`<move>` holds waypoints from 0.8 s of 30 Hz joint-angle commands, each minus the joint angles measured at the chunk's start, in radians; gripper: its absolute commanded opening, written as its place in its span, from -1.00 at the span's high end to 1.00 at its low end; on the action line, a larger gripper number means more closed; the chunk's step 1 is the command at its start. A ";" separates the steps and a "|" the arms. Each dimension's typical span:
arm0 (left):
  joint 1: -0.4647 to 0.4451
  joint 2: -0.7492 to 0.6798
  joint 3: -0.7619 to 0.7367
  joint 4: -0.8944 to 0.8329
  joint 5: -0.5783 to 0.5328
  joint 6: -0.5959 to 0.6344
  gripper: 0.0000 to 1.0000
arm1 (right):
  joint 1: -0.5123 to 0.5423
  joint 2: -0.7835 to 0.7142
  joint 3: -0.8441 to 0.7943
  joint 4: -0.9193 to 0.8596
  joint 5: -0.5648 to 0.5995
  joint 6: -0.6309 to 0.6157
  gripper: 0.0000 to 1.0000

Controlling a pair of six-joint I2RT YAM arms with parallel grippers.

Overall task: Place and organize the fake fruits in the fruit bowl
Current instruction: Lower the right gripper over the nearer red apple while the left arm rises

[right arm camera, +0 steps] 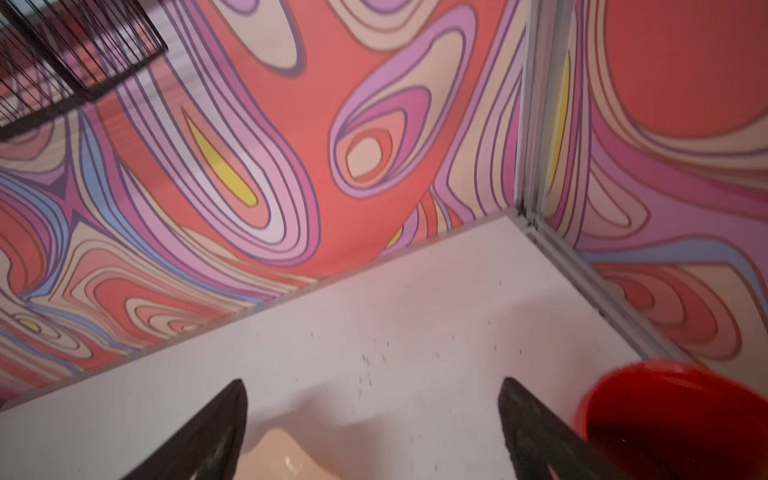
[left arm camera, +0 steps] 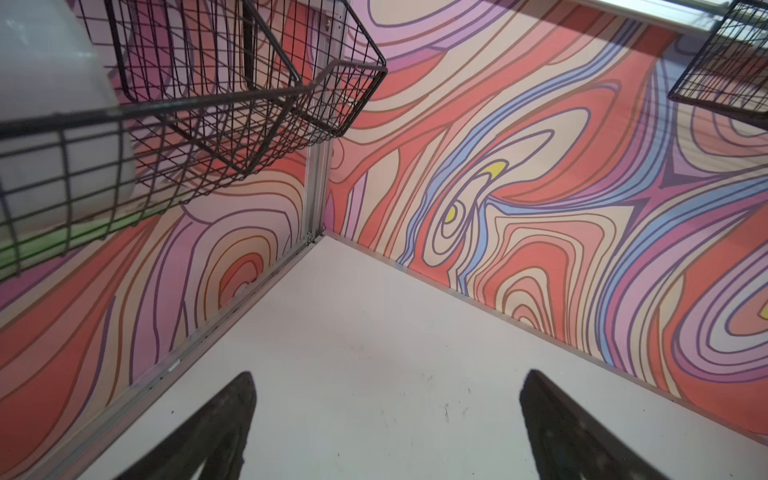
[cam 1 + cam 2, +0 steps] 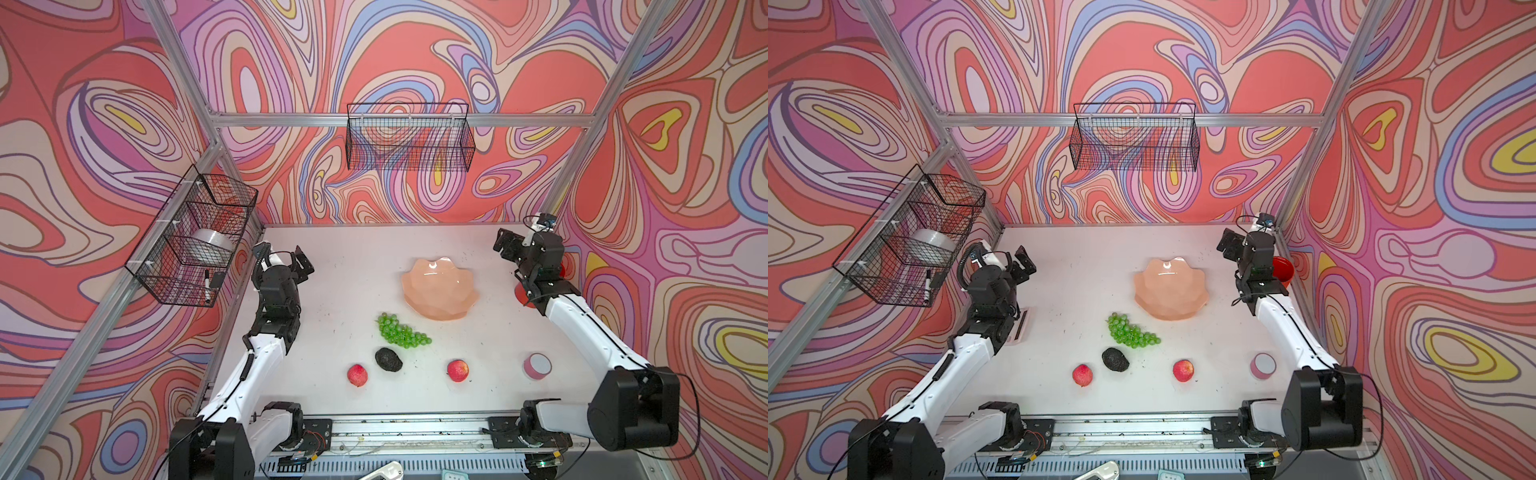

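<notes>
Nothing is yet grasped, left fingers (image 2: 224, 424) and right fingers (image 1: 208, 432) being held apart toward the desk's (image 3: 340, 291) far corners; a reach seems needed toward 2 apples (image 3: 357, 375) (image 3: 457, 370), avocado (image 3: 388, 359) and grapes (image 3: 401, 331) laid between fruit bowl (image 3: 439, 289) and near edge.

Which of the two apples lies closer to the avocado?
The apple on the left arm's side: it sits just beside the avocado, while the other apple lies clearly farther off, toward the right arm's side.

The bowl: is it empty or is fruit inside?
Empty. The bowl is bare inside; grapes, avocado and both apples lie on the table.
</notes>
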 commanded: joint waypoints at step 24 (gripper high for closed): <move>-0.002 -0.107 -0.004 -0.343 0.066 -0.144 -0.98 | 0.793 -0.040 -0.217 -0.794 -0.036 0.665 -0.79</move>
